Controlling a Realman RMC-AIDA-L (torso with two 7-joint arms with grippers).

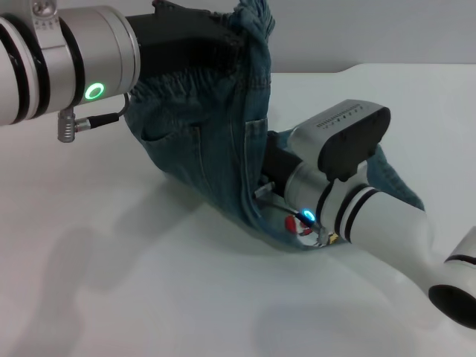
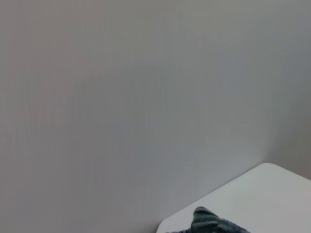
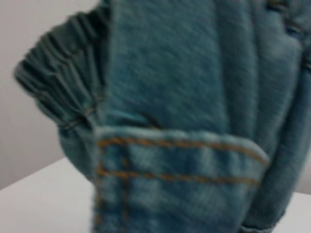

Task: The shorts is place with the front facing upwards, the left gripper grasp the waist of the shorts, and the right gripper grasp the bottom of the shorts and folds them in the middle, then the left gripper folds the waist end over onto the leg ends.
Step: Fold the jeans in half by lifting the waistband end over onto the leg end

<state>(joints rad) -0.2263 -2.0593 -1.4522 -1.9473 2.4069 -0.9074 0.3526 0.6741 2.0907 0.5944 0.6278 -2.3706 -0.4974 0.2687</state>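
Blue denim shorts (image 1: 201, 149) hang in the air over the white table (image 1: 111, 282), pocket and seams facing me. My left gripper (image 1: 234, 37) is at the top left, shut on the elastic waist (image 1: 178, 78) and holding it high. Low on the right, my right gripper (image 1: 266, 178) is buried in the fabric at the leg end, shut on the bottom of the shorts near the table. The right wrist view is filled by the denim (image 3: 184, 97), with the gathered waistband (image 3: 58, 82) and a stitched hem (image 3: 180, 155). A scrap of denim (image 2: 206, 222) shows in the left wrist view.
The white table runs to a rounded far corner (image 1: 416, 71) against a plain grey wall (image 2: 146, 97). Part of the shorts (image 1: 390, 178) trails behind the right forearm (image 1: 387, 223). Bare tabletop lies in front and to the left.
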